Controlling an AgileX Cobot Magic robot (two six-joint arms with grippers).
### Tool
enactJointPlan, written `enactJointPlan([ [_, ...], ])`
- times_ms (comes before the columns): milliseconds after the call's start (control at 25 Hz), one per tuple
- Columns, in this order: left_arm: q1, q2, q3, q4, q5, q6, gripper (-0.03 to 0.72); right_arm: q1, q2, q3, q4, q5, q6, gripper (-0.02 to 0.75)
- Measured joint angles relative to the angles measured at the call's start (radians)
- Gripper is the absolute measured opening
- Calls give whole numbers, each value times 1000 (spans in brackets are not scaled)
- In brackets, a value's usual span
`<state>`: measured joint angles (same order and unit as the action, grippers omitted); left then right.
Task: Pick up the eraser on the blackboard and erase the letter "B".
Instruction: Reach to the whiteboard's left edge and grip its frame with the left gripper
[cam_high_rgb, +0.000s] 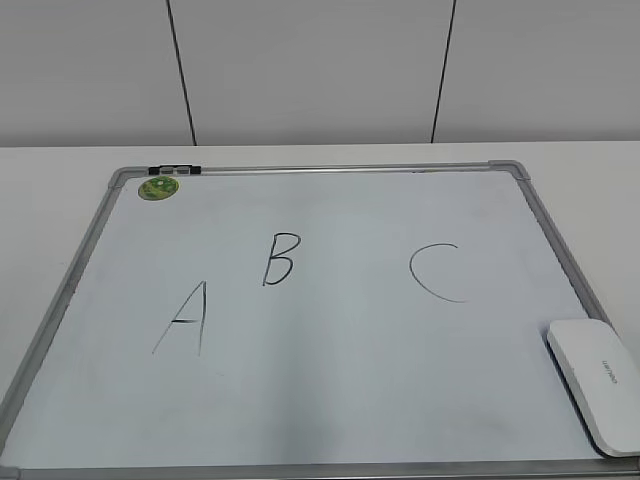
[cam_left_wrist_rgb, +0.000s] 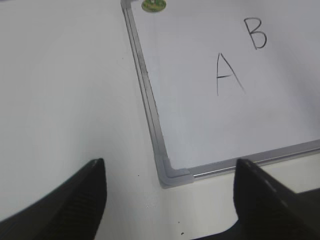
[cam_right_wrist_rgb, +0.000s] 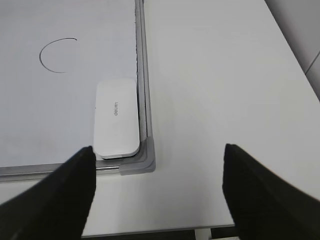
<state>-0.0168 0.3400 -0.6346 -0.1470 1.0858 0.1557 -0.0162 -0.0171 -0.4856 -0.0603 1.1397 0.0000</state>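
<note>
1. Eraser (cam_right_wrist_rgb: 117, 118): flat white rounded block with small grey print on top, lying flat on the blackboard (cam_high_rgb: 340, 340). It sits ahead of the right gripper (cam_right_wrist_rgb: 159, 187), nearer its left finger than its right, and is tucked into the board's corner with one long side against the frame.
2. Blackboard: large white board with silver-grey frame and grey corner caps, lying flat on the table (cam_right_wrist_rgb: 215, 90). One corner cap lies between the fingers of the left gripper (cam_left_wrist_rgb: 170, 197); another lies just ahead of the right gripper, beside the eraser.
3. Letter "B" (cam_high_rgb: 279, 259): thin black marker capital, whole and unsmudged. Seen from the left gripper it lies far ahead and to the right, beyond the "A" (cam_left_wrist_rgb: 228, 74). It is well apart from the eraser.
4. Letter "C" (cam_right_wrist_rgb: 56, 55): open black curve, ahead and to the left of the right gripper, beyond the eraser.
5. Green sticker (cam_high_rgb: 156, 188): small and round, at the board's far corner, ahead of the left gripper.
6. Left gripper: fingers spread wide, holding nothing, above the table at the board's corner.
7. Right gripper: fingers spread wide, holding nothing, clear of the eraser.
</note>
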Motion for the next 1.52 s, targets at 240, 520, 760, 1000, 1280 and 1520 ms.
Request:
enactJointPlan([
  [240, 0, 336, -72, -11, -118, 0, 586, 0, 0, 0, 0, -2, 0, 587],
  [520, 0, 731, -202, -13, -188, 0, 586, 0, 0, 0, 0, -2, 0, 587],
  [760, 0, 1021, -332, -17, -205, 0, 585, 0, 0, 0, 0, -2, 0, 587],
  [1000, 0, 1236, -433, -23, -220, 0, 505, 0, 0, 0, 0, -2, 0, 587],
  [1280, 0, 1403, -483, -38, -269, 0, 463, 0, 0, 0, 0, -2, 0, 587],
  [1520, 0, 1456, -485, -42, -325, 2, 459, 0, 0, 0, 0, -2, 0, 586],
])
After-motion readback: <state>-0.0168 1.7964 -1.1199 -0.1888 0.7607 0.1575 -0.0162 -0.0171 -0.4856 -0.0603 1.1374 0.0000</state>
